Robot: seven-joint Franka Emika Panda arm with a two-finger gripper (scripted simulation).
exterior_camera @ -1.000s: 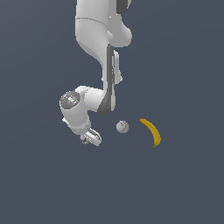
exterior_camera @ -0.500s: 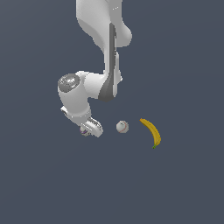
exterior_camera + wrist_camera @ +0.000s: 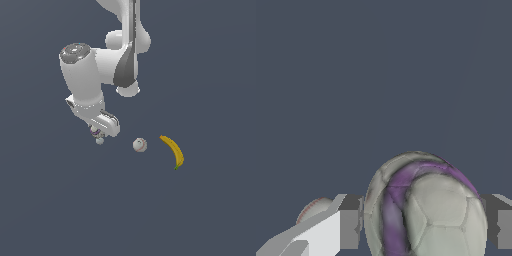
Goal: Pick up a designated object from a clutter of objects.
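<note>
The whitish ball with purple curved stripes sits between my two fingers in the wrist view, and both touch its sides. My gripper is shut on it. In the exterior view the gripper points down under the white hand, and only a sliver of the striped ball shows. A tiny plain grey ball lies just below the fingertips. The white red-stitched ball lies further toward the exterior view's right, and also shows in the wrist view. The yellow banana lies beyond it.
The dark grey floor spreads flat all around. The arm's white links rise above the hand and fill the upper middle of the exterior view.
The hand has moved upward in the exterior view with the striped ball in it. The red-stitched ball and the banana have not moved.
</note>
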